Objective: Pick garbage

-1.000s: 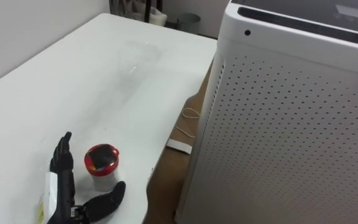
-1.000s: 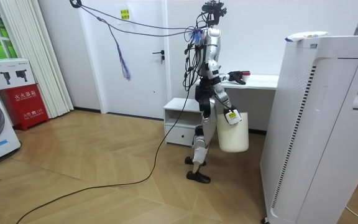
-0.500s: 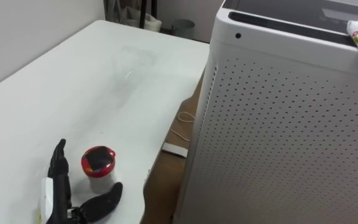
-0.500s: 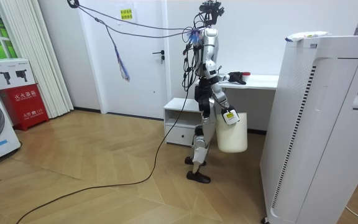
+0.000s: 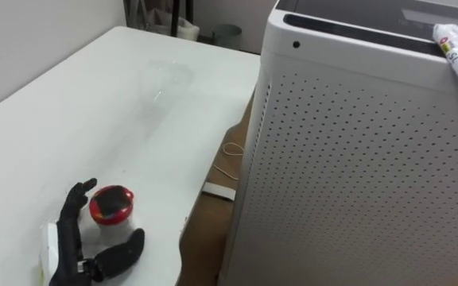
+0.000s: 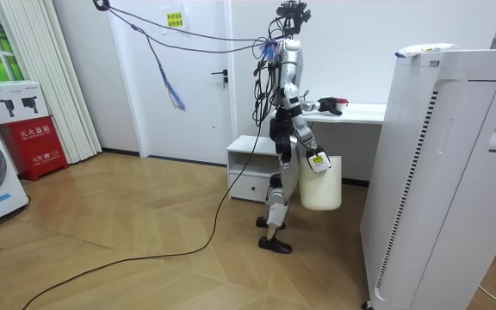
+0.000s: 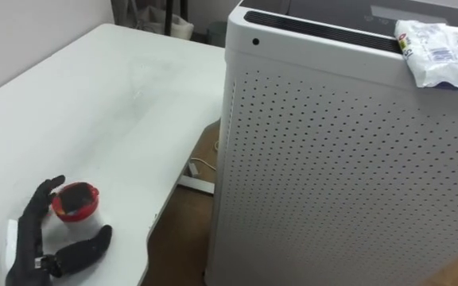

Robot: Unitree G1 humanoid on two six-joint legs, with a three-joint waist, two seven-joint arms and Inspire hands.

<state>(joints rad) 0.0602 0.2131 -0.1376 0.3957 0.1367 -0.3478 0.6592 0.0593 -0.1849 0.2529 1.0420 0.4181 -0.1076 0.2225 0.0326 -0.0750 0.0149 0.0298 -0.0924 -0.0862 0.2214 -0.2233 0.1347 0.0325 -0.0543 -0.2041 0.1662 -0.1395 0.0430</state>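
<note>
The left robot hand point(image 5: 71, 234) enters at the bottom edge of the eye views, and its wrist is cut off there. It is spread wide around a small cup point(image 5: 111, 208). The fingers point(image 5: 76, 202) are at one side of the cup and the thumb at the other; it is hard to see if they touch it. The cup stands upright near the right edge of the white worktop point(image 5: 94, 103), at its near end. Its long axis is vertical and its red lid faces up. Its white lower part is hard to separate from the worktop.

A crumpled white packet point(image 7: 440, 44) lies on top of a tall perforated white cabinet point(image 5: 356, 175) beside the worktop.

In the room view the right robot hand point(image 6: 317, 161) is low at the robot's side. A white bucket point(image 6: 321, 183) hangs under it, and its grip cannot be told.
</note>
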